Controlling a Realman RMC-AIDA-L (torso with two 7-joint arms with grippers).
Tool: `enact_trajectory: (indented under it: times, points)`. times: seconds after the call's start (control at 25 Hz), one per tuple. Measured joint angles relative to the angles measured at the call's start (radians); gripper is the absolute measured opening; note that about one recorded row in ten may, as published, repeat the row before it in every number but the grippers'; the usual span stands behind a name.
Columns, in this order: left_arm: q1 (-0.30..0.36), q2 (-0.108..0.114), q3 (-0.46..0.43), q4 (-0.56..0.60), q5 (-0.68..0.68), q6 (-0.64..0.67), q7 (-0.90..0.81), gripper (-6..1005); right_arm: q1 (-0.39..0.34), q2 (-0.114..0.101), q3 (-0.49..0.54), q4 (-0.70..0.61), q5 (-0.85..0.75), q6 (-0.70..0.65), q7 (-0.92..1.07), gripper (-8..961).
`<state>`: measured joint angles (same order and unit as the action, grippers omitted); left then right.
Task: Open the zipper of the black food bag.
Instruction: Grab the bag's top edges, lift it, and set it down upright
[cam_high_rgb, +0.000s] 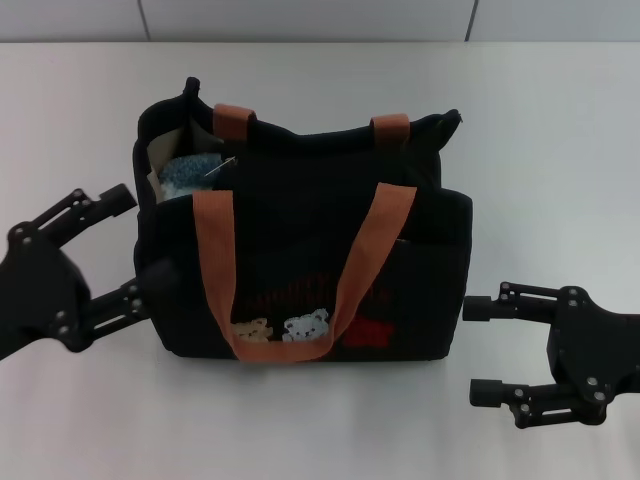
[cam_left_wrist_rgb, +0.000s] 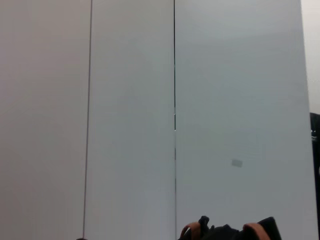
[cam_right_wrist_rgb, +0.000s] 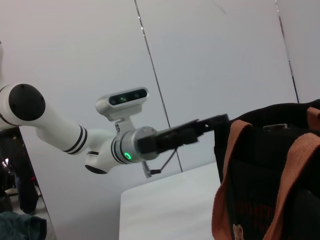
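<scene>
Illumination is bright, even and diffuse in the head view. The white table (cam_high_rgb: 560, 120) shows no glare. The black food bag (cam_high_rgb: 300, 270) casts only a faint, soft-edged shadow along its base (consistent with overhead lighting). Its dark fabric hides most detail; the zipper cannot be made out. The head view is sharp except for the blurred left gripper. The left wrist view shows a uniformly lit pale wall (cam_left_wrist_rgb: 130, 100) with low contrast. The right wrist view is dimmer toward one lower corner, and the near bag surface appears slightly soft.
</scene>
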<state>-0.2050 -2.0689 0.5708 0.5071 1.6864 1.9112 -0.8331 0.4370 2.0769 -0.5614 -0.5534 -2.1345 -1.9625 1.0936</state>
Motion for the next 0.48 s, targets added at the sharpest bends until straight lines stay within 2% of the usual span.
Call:
enact_trajectory:
  times: [0.2, 0.48]
  points:
    - [-0.03, -0.003, 0.002, -0.068, -0.005, -0.057, 0.067, 720, 0.0, 0.0, 0.0, 0.0, -0.003, 0.002, 0.002, 816]
    - [-0.038, -0.003, -0.02, -0.131, -0.012, -0.089, 0.18, 697, 0.0, 0.0, 0.0, 0.0, -0.004, 0.003, 0.004, 814]
